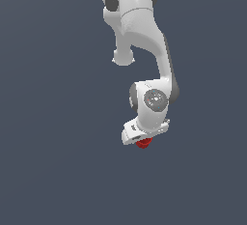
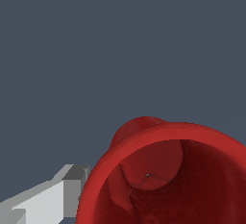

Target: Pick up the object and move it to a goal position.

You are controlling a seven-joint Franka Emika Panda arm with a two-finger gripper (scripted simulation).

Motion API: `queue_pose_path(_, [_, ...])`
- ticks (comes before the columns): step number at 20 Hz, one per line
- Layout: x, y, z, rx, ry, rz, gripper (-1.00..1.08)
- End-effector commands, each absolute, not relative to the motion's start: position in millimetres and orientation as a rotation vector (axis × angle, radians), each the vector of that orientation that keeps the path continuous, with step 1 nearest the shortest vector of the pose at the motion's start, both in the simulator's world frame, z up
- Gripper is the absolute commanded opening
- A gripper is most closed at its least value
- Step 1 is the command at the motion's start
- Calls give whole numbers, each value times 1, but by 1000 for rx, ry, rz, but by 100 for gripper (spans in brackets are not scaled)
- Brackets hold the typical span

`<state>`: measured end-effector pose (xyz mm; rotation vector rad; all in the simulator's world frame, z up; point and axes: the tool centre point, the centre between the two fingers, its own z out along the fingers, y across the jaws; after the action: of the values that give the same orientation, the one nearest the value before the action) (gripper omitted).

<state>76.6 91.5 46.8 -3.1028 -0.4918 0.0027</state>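
- My gripper (image 1: 143, 141) sits at the low end of the white arm (image 1: 144, 40), pointing down and a little toward the exterior view's left, over a flat grey-blue floor (image 1: 53, 171).
- From the exterior view I see only a small piece of the red cup (image 1: 143, 144), poking out just under the gripper's white body, touching or nearly touching it; the rest is hidden behind the hand.
- I cannot tell from that view whether the cup rests on the floor or hangs above it.
- In the wrist view the cup (image 2: 166, 180) fills much of the picture. I look straight into its open mouth, with a thick round rim, a darker inside wall and a small pale dot at the bottom.
- One grey-white finger (image 2: 53, 201) shows just beside the cup's outer wall, close against the rim; I see no clear gap, but I cannot confirm contact.
- The other finger is out of sight, so I cannot tell whether the gripper is clenched on the cup or merely around it.
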Motion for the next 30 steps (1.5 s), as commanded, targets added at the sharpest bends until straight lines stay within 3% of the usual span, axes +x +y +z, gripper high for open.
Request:
queue_pose_path(1, [78, 92, 47, -3103, -492, 0, -100])
queue_pose_path(18, [76, 83, 59, -3103, -491, 2, -100])
queue_pose_path(30, [65, 29, 147, -3103, -491, 2, -100])
